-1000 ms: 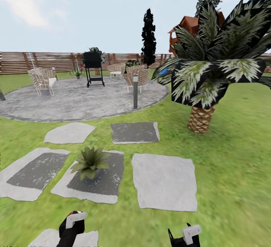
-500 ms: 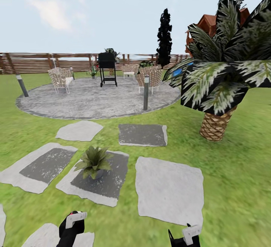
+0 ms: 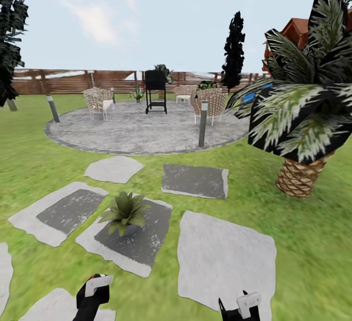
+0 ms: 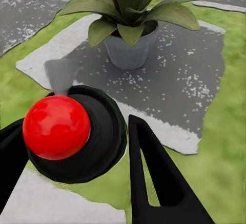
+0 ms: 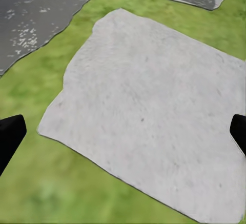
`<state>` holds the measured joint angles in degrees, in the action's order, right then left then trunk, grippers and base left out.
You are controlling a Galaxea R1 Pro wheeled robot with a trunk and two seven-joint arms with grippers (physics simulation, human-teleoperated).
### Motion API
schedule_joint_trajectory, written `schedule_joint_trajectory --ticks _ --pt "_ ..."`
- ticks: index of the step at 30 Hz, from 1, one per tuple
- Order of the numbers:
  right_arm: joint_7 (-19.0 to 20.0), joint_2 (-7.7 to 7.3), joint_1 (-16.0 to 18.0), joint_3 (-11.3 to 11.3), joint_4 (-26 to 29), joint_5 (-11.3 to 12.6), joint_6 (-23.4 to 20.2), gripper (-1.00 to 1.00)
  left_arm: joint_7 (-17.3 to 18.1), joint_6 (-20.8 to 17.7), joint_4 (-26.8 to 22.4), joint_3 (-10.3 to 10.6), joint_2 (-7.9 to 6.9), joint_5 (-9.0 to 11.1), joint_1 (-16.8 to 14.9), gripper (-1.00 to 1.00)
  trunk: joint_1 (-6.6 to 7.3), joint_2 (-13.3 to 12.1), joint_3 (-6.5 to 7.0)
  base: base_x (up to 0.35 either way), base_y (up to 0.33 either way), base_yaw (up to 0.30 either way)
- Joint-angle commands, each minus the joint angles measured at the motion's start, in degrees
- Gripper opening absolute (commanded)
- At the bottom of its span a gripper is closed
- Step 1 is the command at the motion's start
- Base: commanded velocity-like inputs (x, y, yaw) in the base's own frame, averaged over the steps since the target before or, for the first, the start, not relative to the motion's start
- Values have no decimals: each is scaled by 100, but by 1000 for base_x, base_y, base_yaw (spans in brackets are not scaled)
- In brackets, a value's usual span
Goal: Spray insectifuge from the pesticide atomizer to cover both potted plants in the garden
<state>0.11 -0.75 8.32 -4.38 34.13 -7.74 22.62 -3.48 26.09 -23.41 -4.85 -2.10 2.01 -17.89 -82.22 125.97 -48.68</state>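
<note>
1. While the left gripper (image 4: 77, 172) clamps its black fingers on the pesticide atomizer (image 4: 77, 134), a round black body with a glossy red ball top, a potted plant (image 3: 125, 212) with broad pointed leaves sits on a speckled dark stepping slab (image 3: 146, 242).
2. Fingertips wide apart, the right gripper (image 5: 123, 137) holds nothing over a pale rough slab (image 5: 154, 106) in lawn (image 3: 303, 242).

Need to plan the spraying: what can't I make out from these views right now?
- Atomizer: left wrist view shows just its red and black top between the left tool's fingers; body hidden below.
- Potted plant: one visible; distant patio greenery too small to identify.
- Right tool: fingertips cut off at the edges.
</note>
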Motion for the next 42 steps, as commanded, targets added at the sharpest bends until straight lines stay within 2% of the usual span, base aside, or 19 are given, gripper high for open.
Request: schedule_joint_trajectory --ticks 1,11,23,29,30,31,32,34,35,36,38,39,40,42 --pt "-2 -4 3 -10 -3 -15 14 100 -4 19 4 3 -1 19 -2 -100 -1 2 -3 170 -245 78" --pt "7 -4 3 -10 -10 -20 13 100 -4 22 -3 17 -1 19 -1 -100 -1 2 0 158 -246 10" --pt "7 -1 3 -23 -3 -18 6 100 16 27 -5 26 0 21 0 -100 -1 2 5 13 -258 0" --pt "22 -4 5 -31 52 -77 -1 100 63 38 -16 140 -6 -38 -54 -100 -1 2 6 0 -49 0" --pt "26 -7 4 -33 64 -156 -2 100 68 37 -15 205 -7 -117 -65 -100 -1 2 6 0 -7 0" --pt "36 -10 32 -35 76 -487 -7 100 74 35 -11 416 -11 -398 -72 -100 -1 2 6 0 -3 0" --pt "40 -11 78 -36 84 -724 -11 100 81 31 -9 542 -14 -589 -76 -100 -1 2 6 0 -2 0" --pt "134 -9 252 -38 135 -1251 -20 100 186 -21 -7 752 -23 -1031 -86 -100 -1 2 6 0 -1 0" --pt "302 -4 356 -38 166 -1499 -27 100 345 -86 -6 814 -39 -1273 -88 -100 -1 2 6 0 0 0" --pt "555 2 461 -37 190 -1701 -34 100 574 -170 -9 851 -69 -1509 -89 -100 -1 2 6 0 0 0" --pt "1244 9 666 -37 225 -1927 -42 100 1168 -338 -14 875 -137 -1903 -94 -100 -1 2 6 0 0 0" --pt "1625 11 770 -37 233 -1986 -47 100 1476 -392 -17 880 -184 -2042 -101 -100 -1 2 6 0 0 0" --pt "2186 12 926 -33 238 -2048 -51 100 1921 -440 -20 888 -279 -2187 -125 -100 -1 2 6 0 0 0" --pt "2783 13 1097 -30 241 -2094 -54 100 2409 -478 -22 900 -404 -2315 -214 -100 -1 2 6 0 0 0"
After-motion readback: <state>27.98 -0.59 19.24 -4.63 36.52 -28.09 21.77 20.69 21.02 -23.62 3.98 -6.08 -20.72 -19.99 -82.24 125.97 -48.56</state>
